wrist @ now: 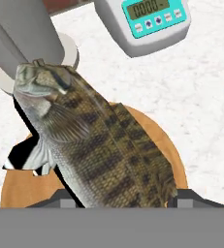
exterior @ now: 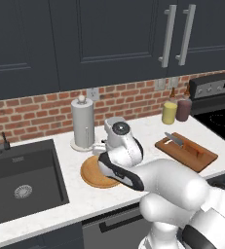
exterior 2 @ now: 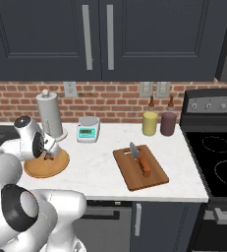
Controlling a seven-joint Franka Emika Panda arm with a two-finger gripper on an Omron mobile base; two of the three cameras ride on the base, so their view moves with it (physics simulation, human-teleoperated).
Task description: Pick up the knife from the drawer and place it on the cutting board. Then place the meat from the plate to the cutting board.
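Gripper (wrist: 118,201) is down over the plate (exterior 2: 61,167), w/ the meat (wrist: 99,145) right btwn its two dark tips; hand view has the fish-shaped piece big in the middle, mottled brown-olive w/ pale belly, head toward the paper towel holder (wrist: 21,38) base, tail end sitting btwn the fingertips (wrist: 55,199); jaws about half apart and set against either side of the meat, so they look closed on it; can't tell if the meat is lifted or touching the plate. Tan plate rim shows under and around the fish in hand view; white counter (wrist: 200,111) beyond it.

Left base view: arm's wrist bent down over the plate (exterior: 87,175), which lies on the counter (exterior: 148,131) near the front edge, just in front of the paper towel holder (exterior: 83,121); sink (exterior: 21,180) to the left of it, well apart.

Cutting board (exterior 2: 140,167) sits further right on the counter, apart from the plate, near the stove (exterior 2: 218,152); the knife (exterior 2: 139,158) lies on top of it, orange handle toward the front, grey blade pointing to the wall; same in left base view, knife (exterior: 182,142) on cutting board (exterior: 194,155).

Kitchen scale (exterior 2: 88,129) w/ green display stands by the brick wall btwn holder and board; hand view catches the scale (wrist: 150,22) at the top. Yellow canister (exterior 2: 150,123) and dark maroon canister (exterior 2: 168,123) stand side by side at the wall behind the board. Drawer front (exterior: 109,226) shows under the counter edge, partly behind the arm; can't tell if it's fully pushed in.
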